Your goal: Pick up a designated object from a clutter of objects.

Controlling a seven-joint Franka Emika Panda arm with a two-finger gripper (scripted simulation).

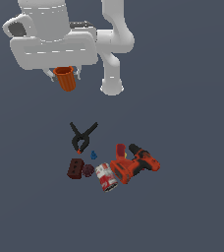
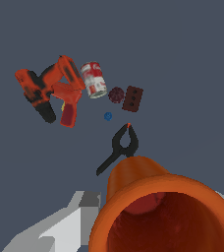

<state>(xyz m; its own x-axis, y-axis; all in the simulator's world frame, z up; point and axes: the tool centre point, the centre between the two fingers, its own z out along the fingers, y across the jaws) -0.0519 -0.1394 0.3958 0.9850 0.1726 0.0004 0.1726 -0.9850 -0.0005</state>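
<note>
The small orange cup (image 1: 66,78) hangs high above the floor, held under the white hand by my gripper (image 1: 64,75), which is shut on it. In the wrist view the cup (image 2: 158,211) fills the near part of the picture, open mouth toward the camera, with one grey finger (image 2: 79,209) beside it. The clutter lies far below: a black spring clamp (image 1: 82,137), an orange-red drill (image 1: 133,165), a red-white can (image 1: 105,177), a dark red brick (image 1: 74,169), a maroon ball (image 1: 88,170) and a tiny blue piece (image 1: 93,155).
The arm's white links (image 1: 115,44) rise at the exterior view's top. The clutter shows again in the wrist view: drill (image 2: 52,91), can (image 2: 93,79), ball (image 2: 116,94), brick (image 2: 133,98), clamp (image 2: 120,146). Dark grey floor surrounds it all.
</note>
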